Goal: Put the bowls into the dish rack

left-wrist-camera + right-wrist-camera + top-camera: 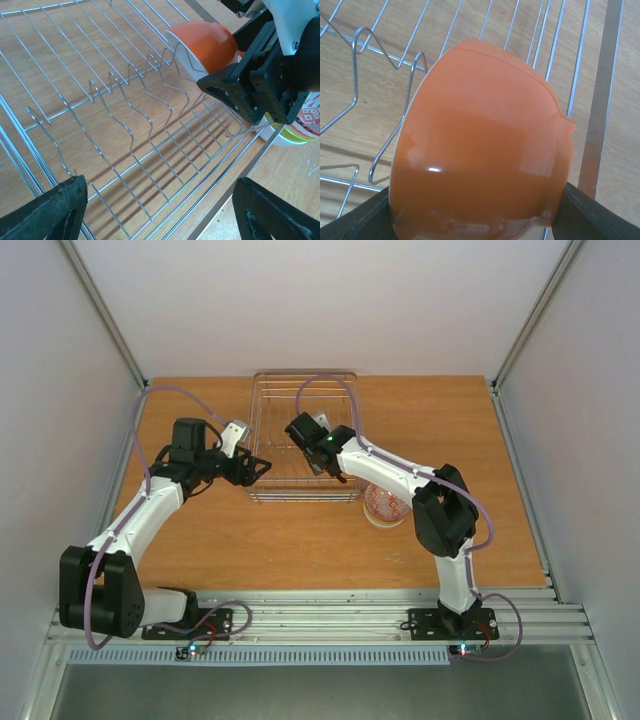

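The dish rack (300, 400) stands at the back middle of the table. My right gripper (322, 462) reaches into it, opening around the orange bowl (480, 145). The bowl is tipped on edge with its rim at the end prongs (172, 60), and it also shows in the left wrist view (207, 45). My left gripper (255, 468) is open and empty over the rack's near left edge, its fingers (50, 212) wide apart above the wire floor (150, 165). A stack of bowls (385, 508), red-and-white patterned over lime green, sits just right of the rack's near corner.
The rack's row of prongs (120, 105) to the left of the orange bowl holds nothing. The bowl stack (305, 125) lies under my right forearm. White walls and metal frame posts close in the table on the left, right and back.
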Robot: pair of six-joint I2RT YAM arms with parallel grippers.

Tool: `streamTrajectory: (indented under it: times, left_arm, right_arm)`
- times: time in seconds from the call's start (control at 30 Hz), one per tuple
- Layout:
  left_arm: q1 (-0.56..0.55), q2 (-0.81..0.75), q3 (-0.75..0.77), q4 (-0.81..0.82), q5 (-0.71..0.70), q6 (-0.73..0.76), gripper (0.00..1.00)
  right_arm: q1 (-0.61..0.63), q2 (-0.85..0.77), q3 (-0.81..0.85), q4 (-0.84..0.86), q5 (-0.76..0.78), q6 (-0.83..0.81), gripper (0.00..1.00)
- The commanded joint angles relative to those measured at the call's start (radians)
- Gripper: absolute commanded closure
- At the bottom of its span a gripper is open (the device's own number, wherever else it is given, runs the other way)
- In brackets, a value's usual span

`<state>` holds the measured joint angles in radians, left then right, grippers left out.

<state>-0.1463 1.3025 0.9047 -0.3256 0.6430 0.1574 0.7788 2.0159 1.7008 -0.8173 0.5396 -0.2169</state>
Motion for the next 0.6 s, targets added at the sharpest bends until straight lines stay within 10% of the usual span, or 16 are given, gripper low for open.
streamTrajectory:
  times: [0.0,0.2,0.57]
  left_arm:
    - [-0.001,0.002,0.017,0.01,0.018,0.008,0.2]
    - [-0.001,0.01,0.017,0.011,0.02,0.007,0.2]
    - [-0.002,0.019,0.018,0.009,0.021,0.005,0.2]
  right_arm:
    - [-0.005,-0.056,-0.055,0.081,-0.068,-0.006,0.23]
    - [-0.004,-0.199,-0.137,0.157,-0.176,-0.043,0.03]
    - [-0.013,-0.531,-0.269,0.093,-0.203,0.01,0.03]
